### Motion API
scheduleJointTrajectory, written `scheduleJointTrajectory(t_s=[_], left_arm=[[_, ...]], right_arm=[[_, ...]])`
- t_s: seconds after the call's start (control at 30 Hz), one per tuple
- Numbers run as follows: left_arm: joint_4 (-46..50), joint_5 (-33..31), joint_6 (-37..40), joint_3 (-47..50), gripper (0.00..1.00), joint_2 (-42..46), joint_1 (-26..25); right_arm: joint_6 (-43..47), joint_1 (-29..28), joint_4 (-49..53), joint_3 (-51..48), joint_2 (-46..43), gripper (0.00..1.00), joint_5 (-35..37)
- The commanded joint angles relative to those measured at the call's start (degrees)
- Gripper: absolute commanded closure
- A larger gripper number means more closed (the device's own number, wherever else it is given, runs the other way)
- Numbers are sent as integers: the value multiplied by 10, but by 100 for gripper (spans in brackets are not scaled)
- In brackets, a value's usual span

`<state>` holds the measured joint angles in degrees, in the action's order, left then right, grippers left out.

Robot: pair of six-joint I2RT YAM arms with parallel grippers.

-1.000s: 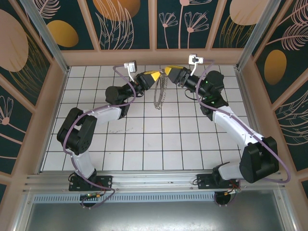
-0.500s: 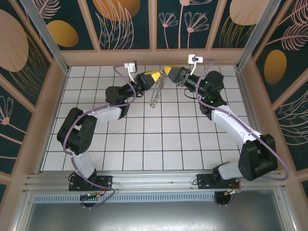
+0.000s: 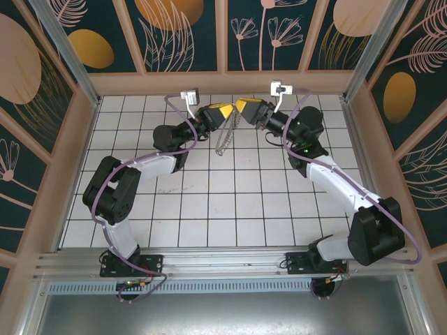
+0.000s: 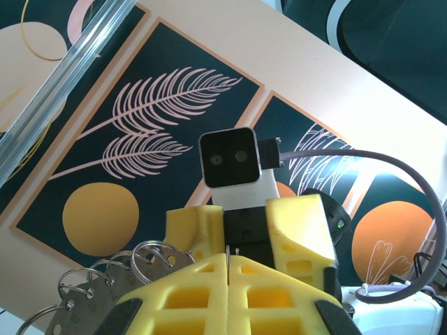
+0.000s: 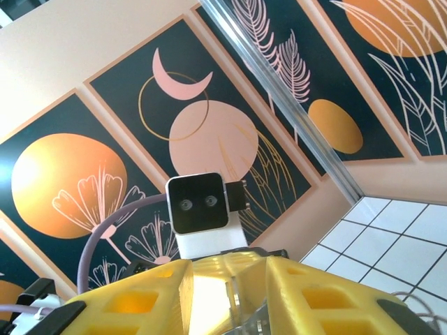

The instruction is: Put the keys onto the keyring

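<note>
The keyring (image 3: 225, 139), a thin chain of linked rings, hangs over the far tiles from my left gripper (image 3: 223, 114). Seen from the left wrist, the left gripper (image 4: 229, 257) is shut on a thin wire of the keyring, and linked rings with silvery tags (image 4: 105, 279) dangle to its left. My right gripper (image 3: 242, 105) faces it tip to tip. The right gripper (image 4: 248, 230) has its yellow fingers (image 4: 300, 227) standing apart. Between the jaws of the right gripper (image 5: 227, 283) stands a small silvery piece (image 5: 262, 314). I cannot make out the keys.
Both arms reach to the far end of the white tiled floor (image 3: 209, 202), near the back wall (image 3: 223, 82). Patterned panels enclose the table on three sides. A metal post (image 5: 293, 112) stands at the corner.
My right gripper has shifted slightly left toward the left gripper and its jaws have narrowed. The hanging chain has swung a little to the left. The left arm has stayed put.
</note>
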<state>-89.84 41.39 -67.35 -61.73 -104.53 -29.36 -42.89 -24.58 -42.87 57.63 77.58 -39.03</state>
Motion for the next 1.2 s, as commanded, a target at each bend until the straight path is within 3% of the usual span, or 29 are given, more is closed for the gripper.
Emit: scheduleJointTrajectory(t_s=[0.0, 0.9, 1.17], left_arm=[[-101, -2, 6, -16, 100, -4, -2], [-102, -1, 7, -15, 100, 2, -2], [-102, -3, 7, -15, 100, 2, -2]], right_arm=[[25, -9, -4, -4, -30, 67, -1], [22, -14, -2, -19, 4, 63, -3], [19, -14, -6, -25, 5, 75, -8]])
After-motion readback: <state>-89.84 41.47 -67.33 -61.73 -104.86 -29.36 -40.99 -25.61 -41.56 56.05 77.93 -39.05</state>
